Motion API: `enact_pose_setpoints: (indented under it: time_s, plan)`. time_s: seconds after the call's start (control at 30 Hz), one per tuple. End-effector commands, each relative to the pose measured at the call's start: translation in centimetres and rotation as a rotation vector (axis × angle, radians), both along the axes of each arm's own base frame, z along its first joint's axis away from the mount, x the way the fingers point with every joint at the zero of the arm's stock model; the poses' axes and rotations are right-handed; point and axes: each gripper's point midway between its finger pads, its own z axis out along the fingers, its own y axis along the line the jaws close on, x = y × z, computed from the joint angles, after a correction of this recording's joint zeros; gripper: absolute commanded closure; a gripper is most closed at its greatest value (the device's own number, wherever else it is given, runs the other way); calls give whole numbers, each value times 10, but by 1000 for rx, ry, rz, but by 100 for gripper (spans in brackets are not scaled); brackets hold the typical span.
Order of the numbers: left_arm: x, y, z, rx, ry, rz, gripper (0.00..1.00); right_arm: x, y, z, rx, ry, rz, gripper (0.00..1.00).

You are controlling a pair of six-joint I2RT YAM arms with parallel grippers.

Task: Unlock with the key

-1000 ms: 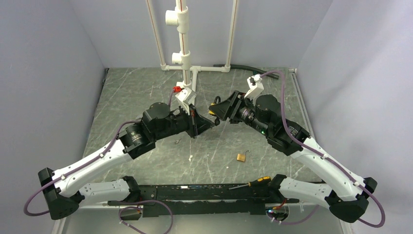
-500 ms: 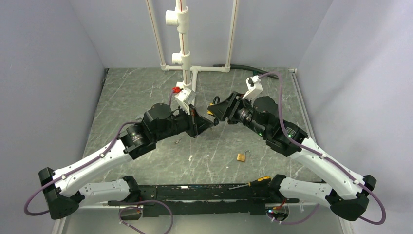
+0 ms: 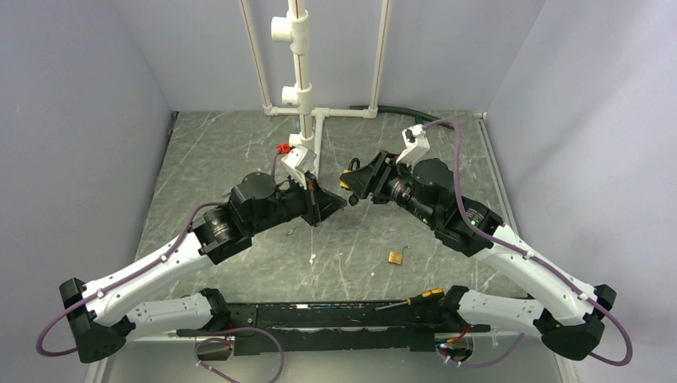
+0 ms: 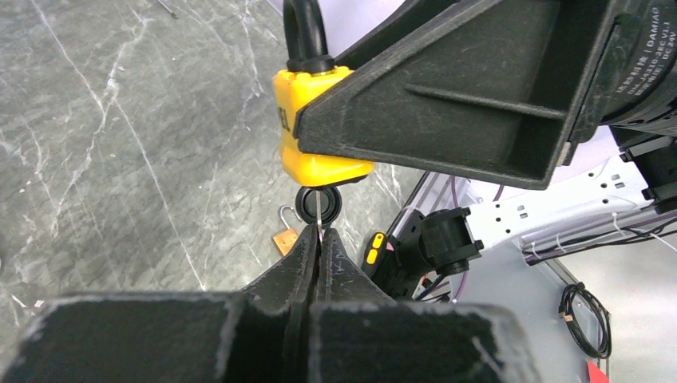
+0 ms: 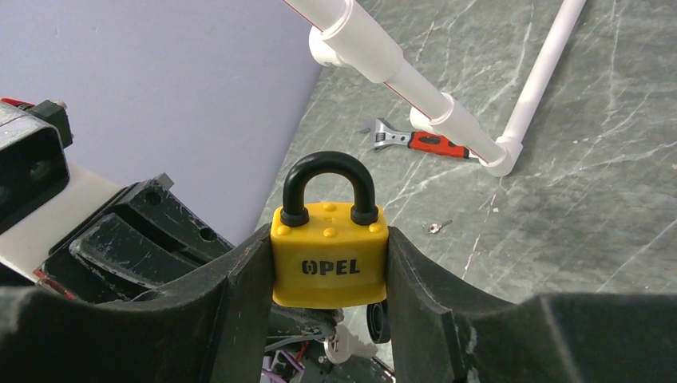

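My right gripper (image 5: 329,267) is shut on the yellow padlock (image 5: 330,255), which has a black shackle, and holds it upright in the air; the padlock also shows in the left wrist view (image 4: 315,132) and in the top view (image 3: 346,183). A round black cap (image 4: 318,205) hangs under its base. My left gripper (image 4: 319,237) is shut on the small silver key (image 5: 339,348), seen edge-on in the left wrist view (image 4: 318,223). The key's tip is right under the padlock's base at the cap. I cannot tell whether it is inside the keyhole. The two grippers (image 3: 342,199) meet above mid-table.
A small brass padlock (image 3: 395,257) lies open on the table. A black-and-yellow screwdriver (image 3: 411,301) lies near the front edge. A red-handled wrench (image 5: 419,140) and a tiny metal piece (image 5: 436,227) lie by the white pipe frame (image 3: 302,88).
My left arm has moved slightly down and to the left with the key. The right gripper has stayed almost still with the padlock.
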Motion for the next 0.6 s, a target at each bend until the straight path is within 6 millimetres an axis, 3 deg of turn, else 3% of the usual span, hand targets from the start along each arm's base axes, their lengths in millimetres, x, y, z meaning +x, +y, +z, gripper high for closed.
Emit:
enact_pose_setpoints:
  time_s: [0.0,0.57]
  plan:
    - [2,-6,39,-118,-74,-18,100,-3,7,20,50,-52,31,100]
    - [11,10,43,-172,-95,80,100,-6,14,16,75,-43,63,100]
